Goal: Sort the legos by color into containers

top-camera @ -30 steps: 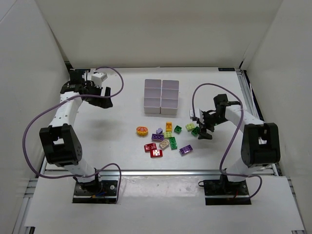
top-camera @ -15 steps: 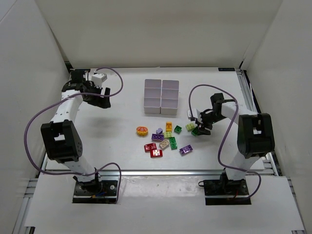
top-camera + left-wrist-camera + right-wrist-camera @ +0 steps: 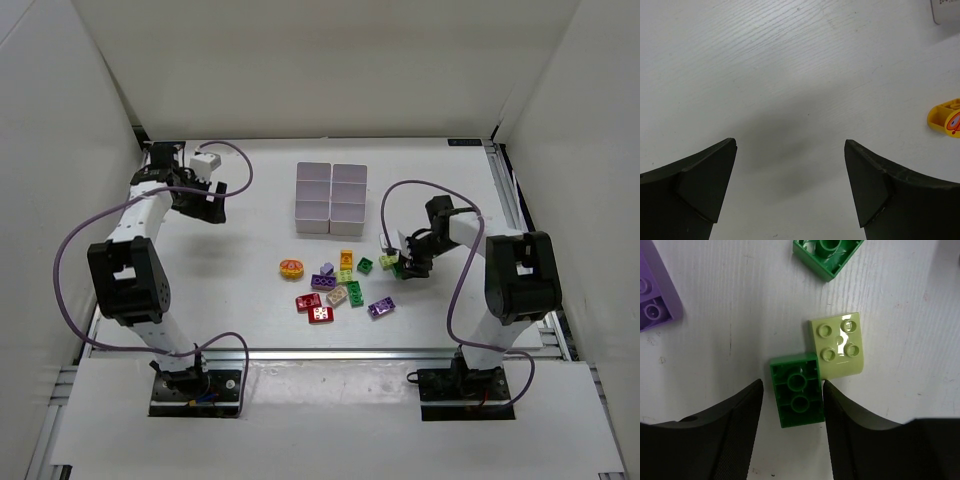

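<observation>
A white table (image 3: 250,225) with a faint wood grain stands between plain white walls (image 3: 330,70), a metal rail (image 3: 330,352) runs along its near edge, and the light is even, with soft shadows.

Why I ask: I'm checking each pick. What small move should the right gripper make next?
Probably close the right gripper onto the dark green brick: its fingers straddle the brick, but a sliver of table shows on one side, so it looks unclamped. The adjoining lime brick lies outside the fingers.
</observation>
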Action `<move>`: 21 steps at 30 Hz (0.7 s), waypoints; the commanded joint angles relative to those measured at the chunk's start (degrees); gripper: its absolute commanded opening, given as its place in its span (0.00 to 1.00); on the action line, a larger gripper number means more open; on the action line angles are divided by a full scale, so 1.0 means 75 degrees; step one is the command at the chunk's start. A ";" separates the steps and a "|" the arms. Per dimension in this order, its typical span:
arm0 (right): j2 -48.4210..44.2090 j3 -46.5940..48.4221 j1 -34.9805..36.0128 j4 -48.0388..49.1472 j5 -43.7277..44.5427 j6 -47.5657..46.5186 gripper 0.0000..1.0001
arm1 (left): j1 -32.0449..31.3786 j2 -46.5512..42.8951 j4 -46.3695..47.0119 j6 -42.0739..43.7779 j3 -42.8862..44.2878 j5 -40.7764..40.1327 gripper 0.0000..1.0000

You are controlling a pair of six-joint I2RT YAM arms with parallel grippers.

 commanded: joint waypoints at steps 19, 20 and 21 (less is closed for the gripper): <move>-0.2817 0.0600 0.0271 0.0324 -0.0489 0.3875 0.03 | -0.0044 -0.0541 -0.0021 -0.0106 -0.0132 0.0476 0.99; -0.2771 0.1031 0.0330 0.0465 -0.0396 0.4424 0.04 | -0.0044 -0.0564 -0.0021 -0.0153 -0.0109 0.0488 0.99; -0.2631 0.1302 0.0493 0.0629 -0.0313 0.4662 0.04 | -0.0056 -0.0564 -0.0044 -0.0177 -0.0074 0.0523 0.99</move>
